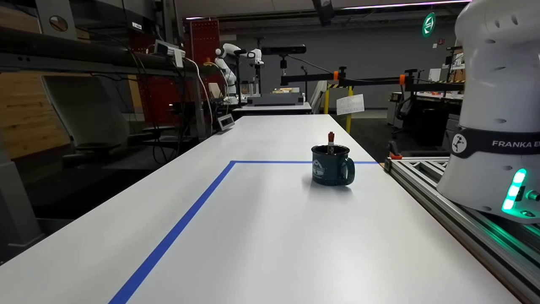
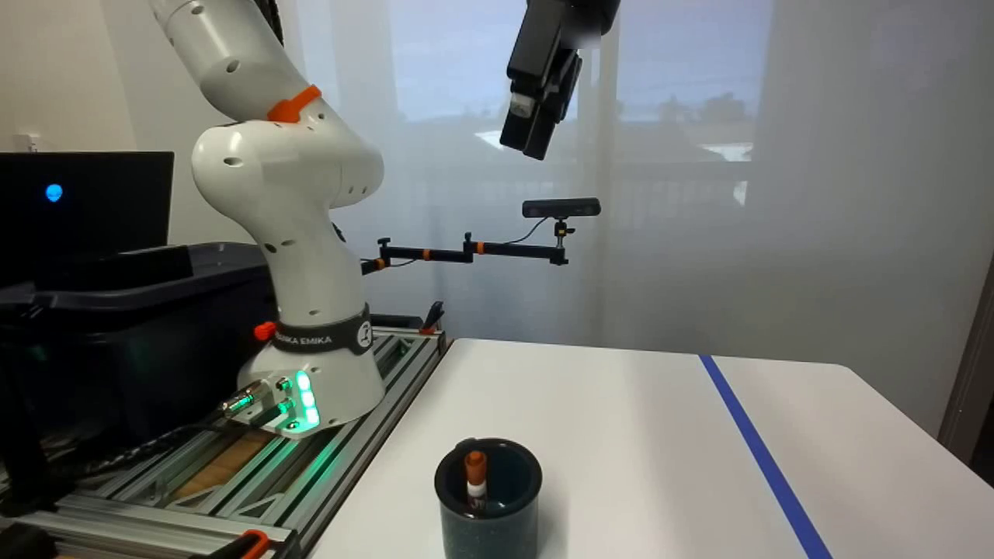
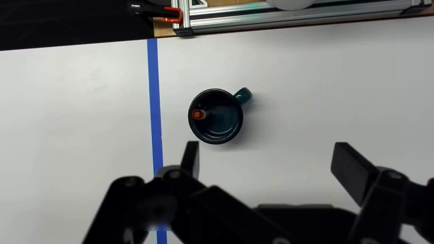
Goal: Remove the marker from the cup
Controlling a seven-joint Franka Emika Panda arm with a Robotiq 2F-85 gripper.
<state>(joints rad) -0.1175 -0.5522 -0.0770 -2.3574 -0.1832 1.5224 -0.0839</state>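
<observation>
The cup is a dark blue-green glossy mug with a side handle, standing upright on the white table in both exterior views (image 1: 325, 171) (image 2: 489, 536) and in the wrist view (image 3: 223, 121). The marker leans inside it against the wall, its orange-brown cap up. It shows in both exterior views (image 1: 331, 138) (image 2: 476, 468) and in the wrist view (image 3: 198, 114); its lower part is hidden in the cup in the exterior views. My gripper (image 3: 264, 157) is open with nothing between its fingers. In an exterior view the gripper (image 2: 528, 140) hangs high above the table, apart from the cup.
Blue tape (image 1: 181, 223) marks lines on the white table (image 1: 270, 236); one line runs beside the cup in the wrist view (image 3: 155, 101). The metal base rail (image 3: 305, 17) and an orange-black clamp (image 3: 173, 14) lie along the robot-side edge. A camera on an arm (image 2: 561, 208) stands beyond the table.
</observation>
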